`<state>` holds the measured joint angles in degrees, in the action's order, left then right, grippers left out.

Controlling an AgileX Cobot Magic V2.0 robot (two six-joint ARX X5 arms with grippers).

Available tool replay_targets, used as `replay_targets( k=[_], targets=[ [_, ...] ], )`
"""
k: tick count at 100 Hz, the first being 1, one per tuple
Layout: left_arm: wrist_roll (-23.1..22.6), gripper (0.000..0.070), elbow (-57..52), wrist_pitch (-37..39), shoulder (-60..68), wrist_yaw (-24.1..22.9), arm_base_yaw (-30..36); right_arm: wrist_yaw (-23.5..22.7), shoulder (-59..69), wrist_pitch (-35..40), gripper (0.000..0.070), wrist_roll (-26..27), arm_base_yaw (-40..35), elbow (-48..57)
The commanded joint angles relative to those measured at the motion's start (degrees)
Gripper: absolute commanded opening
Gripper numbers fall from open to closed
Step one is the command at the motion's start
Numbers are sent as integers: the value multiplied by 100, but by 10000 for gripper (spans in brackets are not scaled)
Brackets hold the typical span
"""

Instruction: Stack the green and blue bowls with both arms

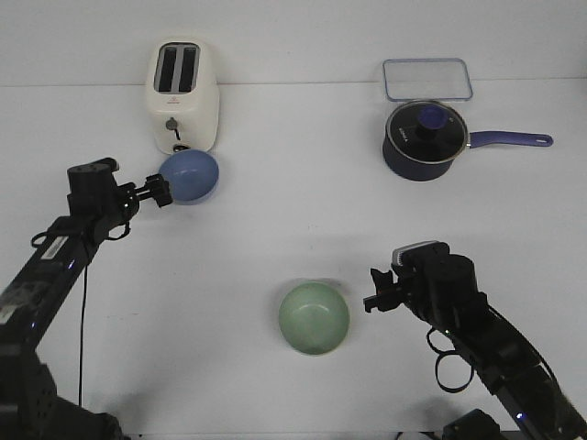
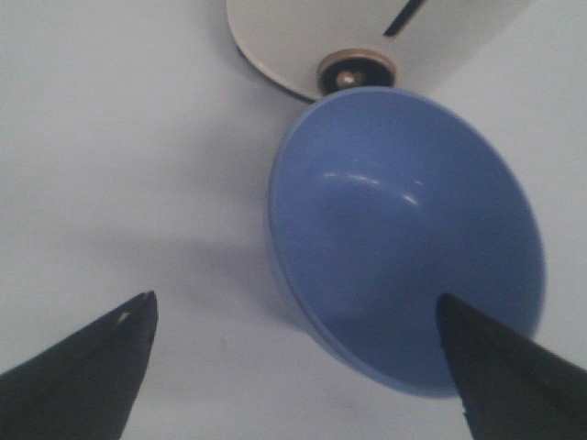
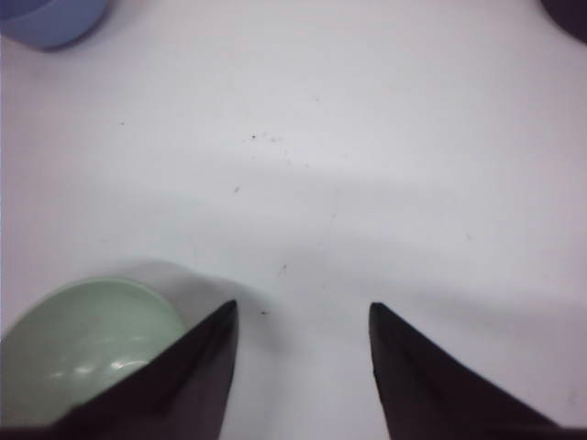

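Note:
The blue bowl (image 1: pixel 191 176) sits upright on the white table just in front of the toaster; it also shows in the left wrist view (image 2: pixel 404 238). My left gripper (image 1: pixel 165 191) is open wide at its near rim (image 2: pixel 295 301), with one finger over the bowl's inside and the other outside over the table. The green bowl (image 1: pixel 314 317) stands upright at the front middle. My right gripper (image 1: pixel 371 298) is open and empty just to its right (image 3: pixel 303 309), with the green bowl (image 3: pixel 83 348) beside one finger.
A cream toaster (image 1: pixel 183 96) stands right behind the blue bowl. A dark blue saucepan (image 1: pixel 424 137) with a glass lid and a clear rectangular container (image 1: pixel 426 79) stand at the back right. The table edge is close in front of the green bowl.

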<state>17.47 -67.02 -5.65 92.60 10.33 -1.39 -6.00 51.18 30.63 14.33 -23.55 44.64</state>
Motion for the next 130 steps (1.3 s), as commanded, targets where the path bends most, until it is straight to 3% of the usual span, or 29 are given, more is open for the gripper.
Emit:
replay_targets(
  k=[1,16,21,26,36,66,81,104,130],
  targets=[
    [-70,574,-420,-59,555,92,-9,4,26,-57,293,-72,-22,77],
    [79,570,-1071,-225,1403,260,-9,7,26,-57,293,-87,-22,77],
    [125,521,-1204,-245,1589,350,-2,9,26,-55,293,-90,-20,77],
    [149,383,-1276,-247,1714,382,7,9,26,-52,293,-87,-22,77],
    [157,0,-1292,-249,1759,382,28,22,26,-50,293,-87,-20,77],
    [-149,14,-1294,-868,898,529,162,741,28,-61,293,-343,378,68],
    [-466,14,-1294,-1550,39,863,503,627,28,-55,294,-352,1228,-26],
    [-649,14,-1095,-2140,-861,927,1799,136,28,-79,294,-457,2293,-417],
    [-542,14,-348,-1976,-852,922,3504,-46,28,-105,293,-476,2426,-520]
  ],
)
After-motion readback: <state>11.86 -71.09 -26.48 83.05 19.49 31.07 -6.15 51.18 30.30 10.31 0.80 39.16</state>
